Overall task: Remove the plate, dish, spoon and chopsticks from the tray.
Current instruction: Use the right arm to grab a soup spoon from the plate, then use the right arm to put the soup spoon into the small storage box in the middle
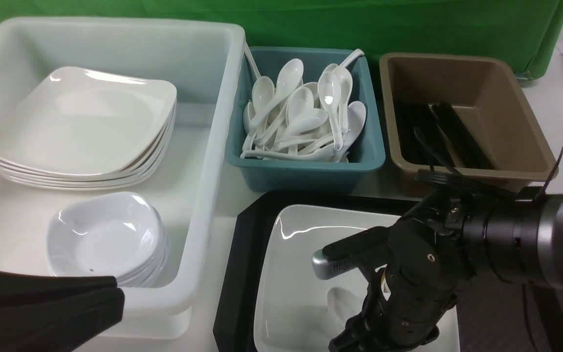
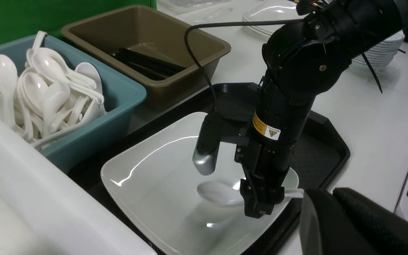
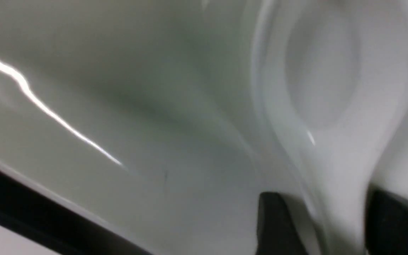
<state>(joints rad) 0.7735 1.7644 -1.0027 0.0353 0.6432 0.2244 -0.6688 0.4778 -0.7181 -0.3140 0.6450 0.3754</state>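
The plate (image 1: 301, 254) lies on the black tray (image 1: 242, 254), and the spoon (image 1: 342, 300) lies in it. My right gripper (image 2: 260, 209) points down at the plate's near side with its fingers on either side of the spoon's handle, closing on it. The right wrist view shows the spoon (image 3: 324, 71) and its handle in the gap of the right gripper (image 3: 326, 212), blurred. My left gripper (image 2: 328, 193) is shut and empty, low at the left (image 1: 115, 298). No dish or chopsticks show on the tray; the arm hides much of it.
A white tub (image 1: 213, 146) at the left holds stacked plates (image 1: 81, 127) and small dishes (image 1: 105, 239). A teal bin (image 1: 306, 171) holds several spoons. A brown tub (image 1: 467, 168) holds black chopsticks (image 1: 438, 132). More stacked plates (image 2: 377, 49) stand beyond the tray.
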